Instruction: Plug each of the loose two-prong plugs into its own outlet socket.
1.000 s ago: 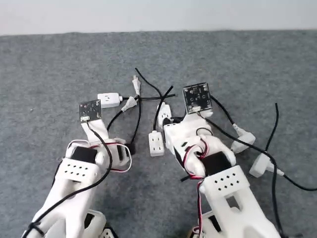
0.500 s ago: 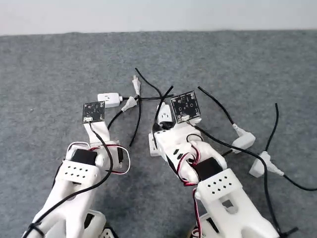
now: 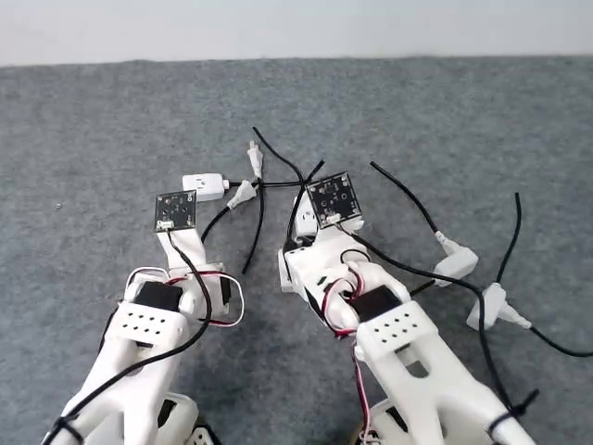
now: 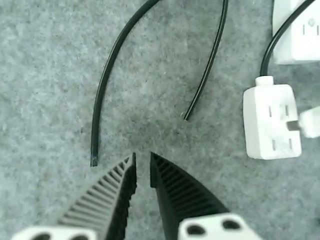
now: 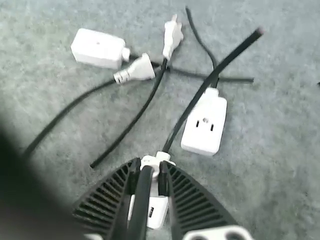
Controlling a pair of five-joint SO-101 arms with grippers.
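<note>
The right gripper point(image 5: 150, 167) clamps a white plug point(image 5: 157, 161) by its black cord, over an outlet socket point(image 5: 152, 212). The left gripper point(image 4: 142, 159), jaws a slit apart, holds nothing. Grey carpet point(image 3: 519, 120) lies beneath, with a pale wall point(image 3: 296, 28) at twelve o'clock.

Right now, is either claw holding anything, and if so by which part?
The left claw holds nothing. The right claw holds a white plug by its black cord, over a white plastic socket block.
</note>
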